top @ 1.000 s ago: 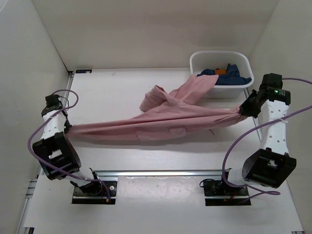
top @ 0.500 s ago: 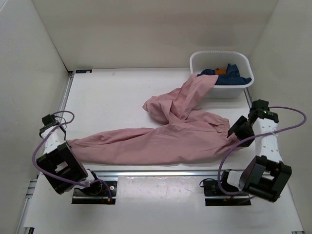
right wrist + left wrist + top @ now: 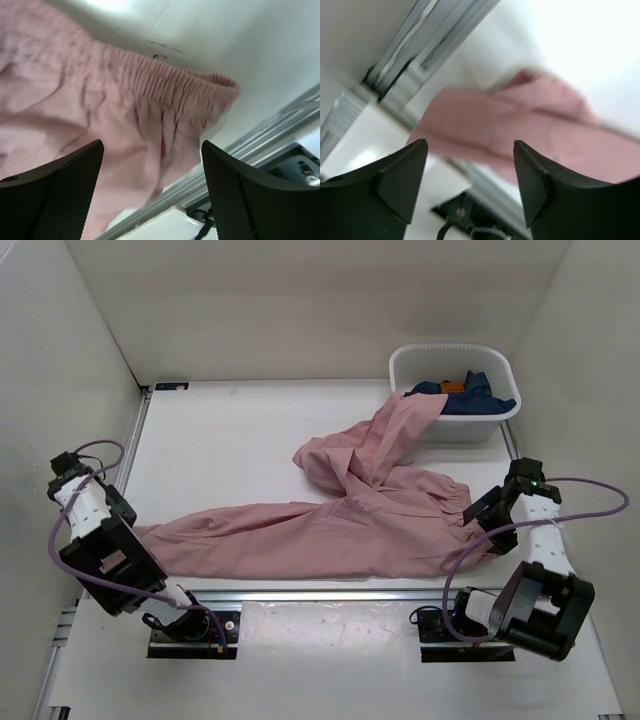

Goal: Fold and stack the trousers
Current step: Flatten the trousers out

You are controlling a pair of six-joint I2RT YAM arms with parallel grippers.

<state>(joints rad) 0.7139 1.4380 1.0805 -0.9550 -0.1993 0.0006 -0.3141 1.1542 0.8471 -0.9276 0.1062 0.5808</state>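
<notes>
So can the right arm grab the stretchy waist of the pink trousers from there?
Probably yes: the right gripper is open, and the waistband of the trousers lies just ahead of it with nothing between.

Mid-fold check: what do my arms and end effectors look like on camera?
Left arm and right arm: white links, boxy black joint housings, a purple cable looping along each. Left end effector and right end effector: black wedge-shaped fingers, the right's with a fine dotted texture. No markings legible.

Left arm (image 3: 100,545) and right arm (image 3: 545,540) sit low, jaws apart.
</notes>
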